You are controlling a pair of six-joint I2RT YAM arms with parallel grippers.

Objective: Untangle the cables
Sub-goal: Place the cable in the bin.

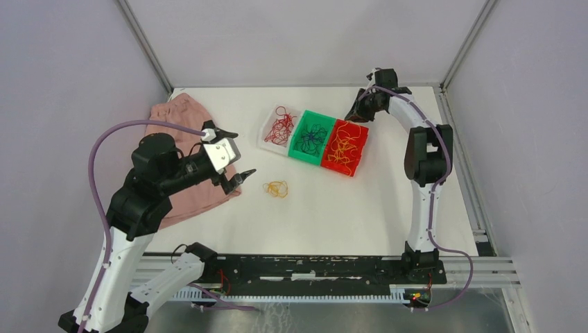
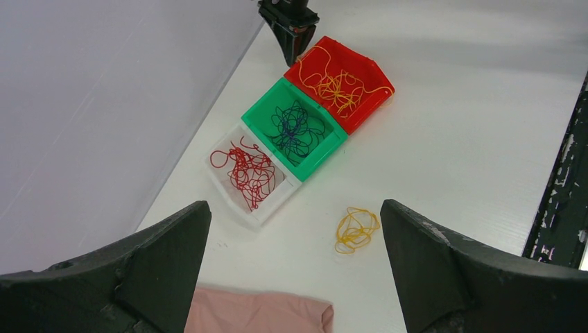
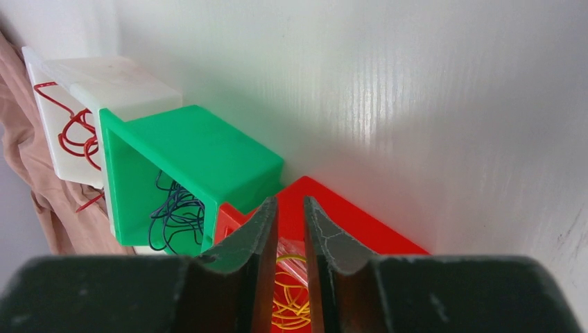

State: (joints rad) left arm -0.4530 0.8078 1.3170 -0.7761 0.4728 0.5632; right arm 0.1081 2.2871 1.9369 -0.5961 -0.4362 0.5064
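The cables lie sorted in three bins. Red cables (image 1: 280, 127) fill a white bin (image 1: 267, 141), dark blue cables (image 1: 310, 138) a green bin (image 1: 304, 157), and yellow cables (image 1: 342, 147) a red bin (image 1: 362, 141). One loose yellow cable bundle (image 1: 276, 188) lies on the table, also in the left wrist view (image 2: 356, 229). My left gripper (image 1: 237, 154) is open and empty, above the cloth's right edge, left of the loose bundle. My right gripper (image 1: 356, 115) is at the red bin's far left corner (image 3: 360, 222), jaws a narrow slit apart astride its rim.
A pink cloth (image 1: 182, 114) lies at the table's left under my left arm, also in the left wrist view (image 2: 256, 312). The three bins stand side by side at the table's middle back. Grey walls close in the left, right and back.
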